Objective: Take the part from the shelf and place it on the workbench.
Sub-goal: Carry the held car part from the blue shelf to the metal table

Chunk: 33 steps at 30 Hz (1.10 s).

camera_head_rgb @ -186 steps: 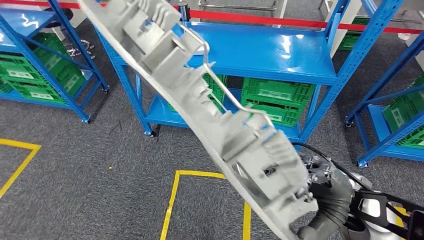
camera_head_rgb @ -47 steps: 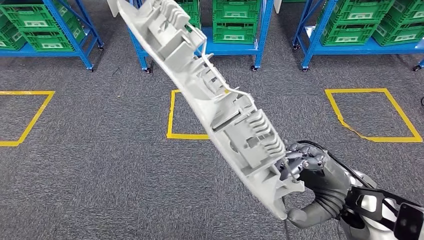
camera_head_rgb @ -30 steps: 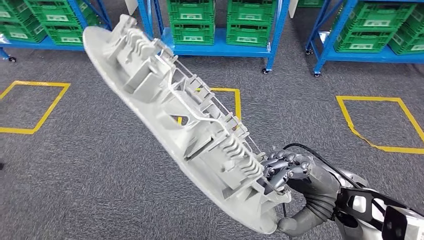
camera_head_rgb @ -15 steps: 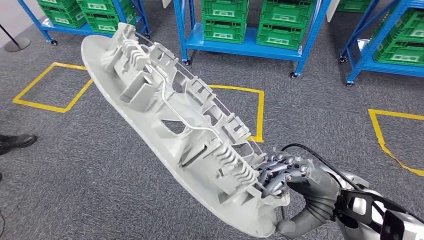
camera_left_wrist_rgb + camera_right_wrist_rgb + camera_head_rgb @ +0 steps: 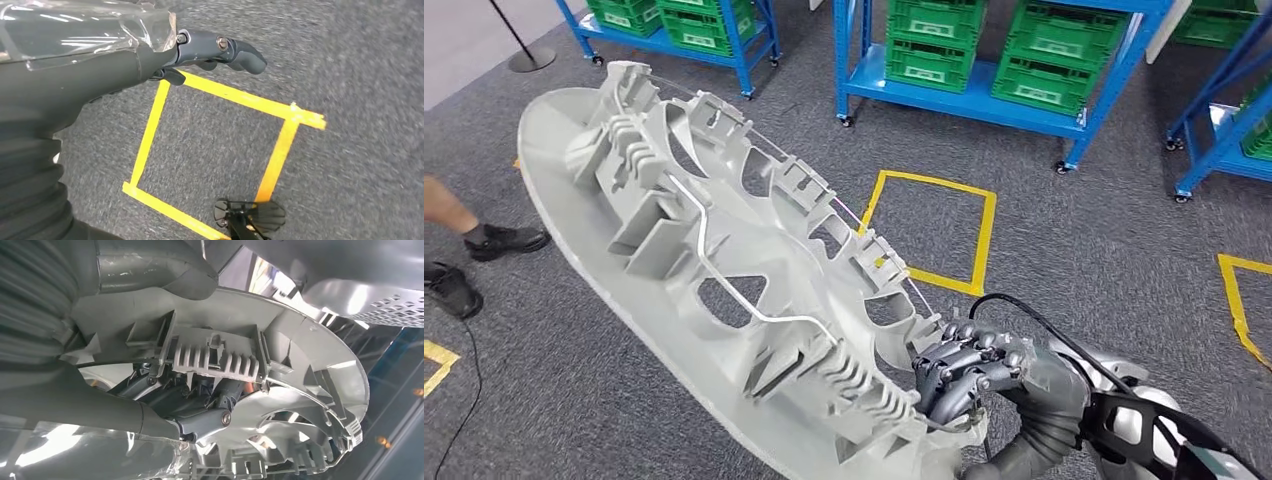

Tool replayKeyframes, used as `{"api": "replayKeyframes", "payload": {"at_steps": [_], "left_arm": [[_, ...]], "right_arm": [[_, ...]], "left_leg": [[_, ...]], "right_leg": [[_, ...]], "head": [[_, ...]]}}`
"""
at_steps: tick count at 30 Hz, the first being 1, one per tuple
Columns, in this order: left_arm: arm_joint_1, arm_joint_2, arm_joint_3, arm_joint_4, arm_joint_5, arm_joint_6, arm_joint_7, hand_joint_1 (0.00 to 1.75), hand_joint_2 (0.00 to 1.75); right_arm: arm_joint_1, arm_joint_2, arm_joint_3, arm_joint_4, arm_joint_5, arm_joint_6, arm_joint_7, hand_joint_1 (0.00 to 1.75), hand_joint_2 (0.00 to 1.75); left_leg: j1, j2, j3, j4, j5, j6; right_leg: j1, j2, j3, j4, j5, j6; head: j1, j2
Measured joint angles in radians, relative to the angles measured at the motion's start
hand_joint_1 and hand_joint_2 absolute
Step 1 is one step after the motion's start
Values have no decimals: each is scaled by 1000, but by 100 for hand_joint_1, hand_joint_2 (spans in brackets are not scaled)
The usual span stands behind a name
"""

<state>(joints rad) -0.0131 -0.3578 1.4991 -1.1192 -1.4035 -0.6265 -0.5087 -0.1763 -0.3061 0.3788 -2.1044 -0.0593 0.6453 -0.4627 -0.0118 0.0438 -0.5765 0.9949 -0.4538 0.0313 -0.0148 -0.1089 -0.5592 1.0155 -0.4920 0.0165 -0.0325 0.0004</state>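
Grey carpet floor [image 5: 624,400] with yellow tape square [image 5: 936,230] just beyond far edge of part. Large grey plastic part [image 5: 714,290] held off floor, ribbed inner side facing up, thin metal rod [image 5: 724,290] running across it. Right hand [image 5: 969,375] at near end of part, fingers [image 5: 944,372] curled tight around rim and ribs, gripping it. Left hand [image 5: 200,50] above floor, empty, fingers nearly straight. Blue shelves [image 5: 984,90] with green crates [image 5: 934,40] beyond part. Person's feet [image 5: 484,250] beside part's far end.
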Motion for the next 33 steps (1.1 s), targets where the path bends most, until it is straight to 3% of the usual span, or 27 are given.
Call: {"api": "replayKeyframes", "payload": {"at_steps": [1, 3, 5, 6, 7, 9, 10, 12, 14, 15, 17, 19, 21, 22, 23, 25, 27, 28, 30, 32, 33], "left_arm": [[-1, 0, 2, 0, 2, -1, -1, 0, 175], [-7, -2, 2, -1, 4, -7, -3, 0, 175], [-11, -3, 3, -1, 6, -10, -4, 0, 175], [-11, -3, 3, -1, 6, -11, -4, 0, 175], [-10, -4, 3, -1, 6, -11, -4, 0, 175], [-10, -4, 3, 0, 6, -12, -4, 0, 175], [-10, -4, 3, 0, 4, -12, -4, 0, 175], [-9, -4, 3, -1, 0, -15, -4, 0, 175], [-6, -3, 3, -1, -6, -22, -6, 0, 175], [-4, -3, 4, -1, -9, -27, -7, 0, 175], [-3, -3, 3, -1, -12, -35, -12, 0, 175], [-4, 0, 3, -1, -12, -41, -21, 0, 175], [-5, 2, 3, 0, -12, -45, -29, 0, 175], [-4, 2, 3, 0, -12, -47, -31, 0, 175], [-4, 3, 3, 0, -12, -48, -32, 0, 175], [-5, 5, 3, -1, -12, -49, -33, 0, 175], [-7, 8, 3, -2, -12, -51, -36, 0, 175], [-7, 8, 4, -2, -12, -52, -37, 0, 175], [-4, 9, 4, -3, -12, -56, -38, 0, 175], [-2, 7, 5, -4, -12, -60, -39, 0, 175], [-3, 7, 4, -5, -12, -62, -39, 0, 175]], "right_arm": [[-2, -1, 0, 1, -2, 2, -5, 161, 175], [-4, -6, -1, 2, -4, 6, -11, 161, 175], [-2, -8, -1, 4, -6, 7, -14, 161, 175], [-1, -9, -1, 5, -6, 7, -14, 161, 175], [0, -10, 0, 7, -6, 7, -14, 161, 175], [0, -12, 0, 9, -6, 8, -14, 161, 175], [0, -13, 0, 9, -6, 10, -14, 161, 175], [1, -12, 0, 10, -6, 16, -14, 161, 175], [2, -11, 0, 12, -5, 22, -15, 161, 175], [2, -10, 0, 14, -2, 24, -16, 161, 175], [4, -7, 0, 16, 3, 28, -21, 161, 175], [6, -5, 1, 18, 5, 35, -28, 161, 175], [5, -3, 3, 21, 7, 41, -31, 161, 175], [5, -2, 4, 23, 8, 43, -31, 161, 175], [5, -1, 6, 24, 8, 44, -31, 161, 175], [1, 2, 9, 25, 8, 45, -31, 161, 175], [-8, 4, 12, 25, 8, 45, -31, 161, 175], [-12, 6, 13, 26, 8, 46, -31, 161, 175], [-18, 9, 16, 27, 7, 49, -31, 161, 175], [-22, 10, 19, 28, 6, 52, -30, 161, 175], [-22, 10, 19, 29, 6, 53, -30, 161, 175]], "left_leg": [[3, -11, 7, -12, 10, 5], [7, -37, 11, -27, 24, 11], [8, -66, 7, -27, 28, 15], [8, -81, 6, -26, 28, 15], [9, -96, 6, -23, 28, 14], [12, -127, 3, -13, 25, 8], [11, -141, -3, -2, 20, 2], [11, -161, -18, 15, 14, -11], [14, -176, -28, 20, 14, -19], [15, -172, -33, 24, 12, -23], [16, -126, -58, 73, -16, -33], [19, -68, -122, 199, -74, -43], [23, -49, -179, 305, -106, -47], [24, -46, -182, 305, -96, -47], [24, -42, -162, 262, -69, -45], [17, -8, -87, 121, -12, -36], [6, 20, -43, 37, 9, -26], [1, 20, -42, 29, 7, -23], [2, -5, -37, 17, 13, -12], [7, -31, -20, -4, 26, 0], [10, -44, -12, -12, 31, 4]], "right_leg": [[-1, 21, -6, 16, -11, 1], [-3, 79, -52, 117, -59, -6], [-4, 103, -117, 250, -107, -8], [-5, 105, -132, 279, -112, -2], [-7, 106, -128, 266, -99, 7], [-15, 125, -72, 142, -42, 29], [-18, 144, -42, 76, -16, 33], [-20, 166, -15, 13, 6, 22], [-17, 150, -16, 13, 8, 2], [-17, 141, -15, 12, 9, -3], [-20, 121, -11, 10, 9, -14], [-16, 99, -10, 10, 6, -21], [-13, 74, -10, 10, 3, -24], [-11, 62, -9, 10, 2, -25], [-10, 50, -8, 10, 0, -25], [-6, 28, -3, 10, -5, -22], [-2, 10, 1, 8, -9, -16], [-1, 0, 2, 6, -10, -11], [-2, -13, 8, 3, -14, -1], [-4, 26, -6, 38, -33, 0], [-6, 57, -30, 87, -54, -3]], "head": [[1, 0], [6, 0], [7, 0], [8, 0], [8, 0], [9, 0], [10, 0], [11, 0], [11, 0], [11, 0], [3, 0], [-4, 0], [-4, 0], [-4, 0], [-4, 0], [-4, 0], [-3, 0], [-3, 0], [-3, 0], [0, 0], [3, 0]]}}
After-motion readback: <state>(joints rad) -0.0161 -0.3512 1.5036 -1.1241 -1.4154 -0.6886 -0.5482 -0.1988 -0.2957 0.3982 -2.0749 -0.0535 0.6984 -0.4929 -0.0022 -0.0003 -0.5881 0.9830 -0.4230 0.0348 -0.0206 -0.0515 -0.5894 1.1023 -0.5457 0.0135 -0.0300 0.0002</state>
